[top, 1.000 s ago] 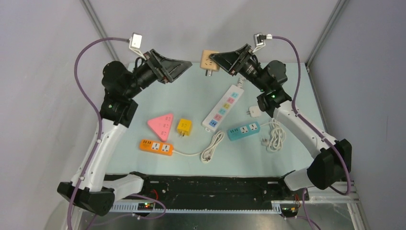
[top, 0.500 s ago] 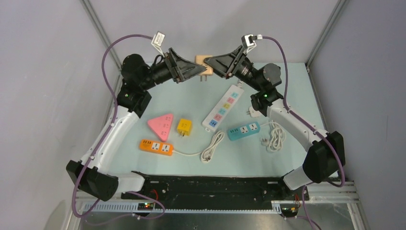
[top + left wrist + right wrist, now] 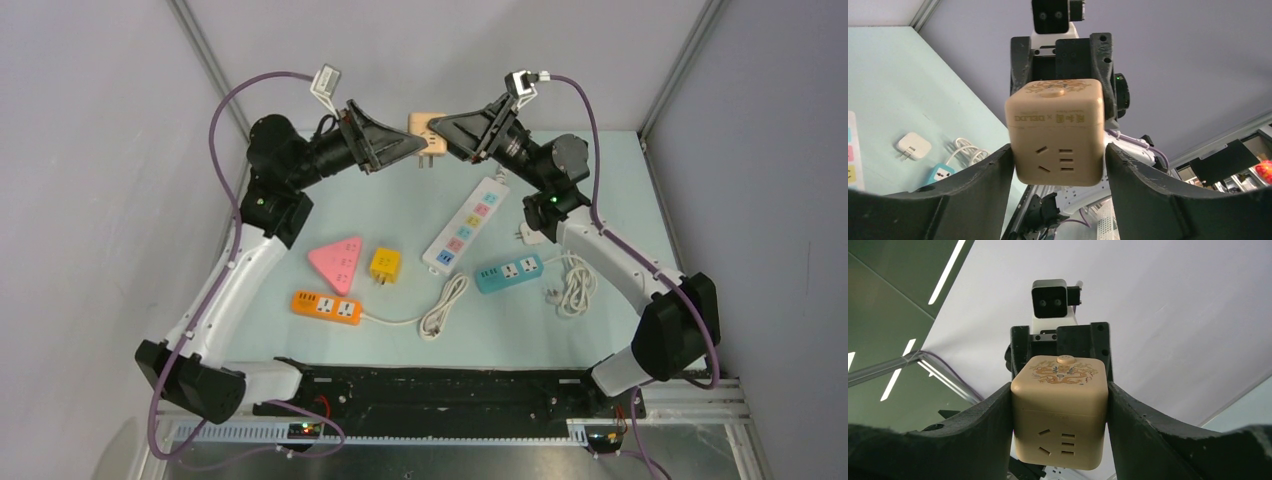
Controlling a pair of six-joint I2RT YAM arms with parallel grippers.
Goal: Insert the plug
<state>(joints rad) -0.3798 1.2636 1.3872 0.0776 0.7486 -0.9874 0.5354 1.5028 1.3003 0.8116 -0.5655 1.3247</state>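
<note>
The plug is a beige cube adapter [image 3: 428,134] with a gold dragon print, hanging in the air over the back of the table. My right gripper [image 3: 436,127] comes in from the right and is shut on it; in the right wrist view both fingers press the sides of the cube [image 3: 1060,415] around the right gripper [image 3: 1058,388]. My left gripper [image 3: 419,142] reaches in from the left. In the left wrist view the left gripper [image 3: 1058,150] brackets the cube [image 3: 1055,130]: one finger touches it, and a thin gap shows at the other.
On the table lie a white power strip [image 3: 466,224], a blue strip [image 3: 509,272], an orange strip [image 3: 326,306], a pink triangular socket [image 3: 337,261], a yellow cube adapter [image 3: 385,265], a white charger [image 3: 532,234] and coiled white cables [image 3: 574,285].
My left arm swung in from the left until its jaws were around the cube, and they have narrowed. My right arm carried the cube slightly up and left, then held still.
</note>
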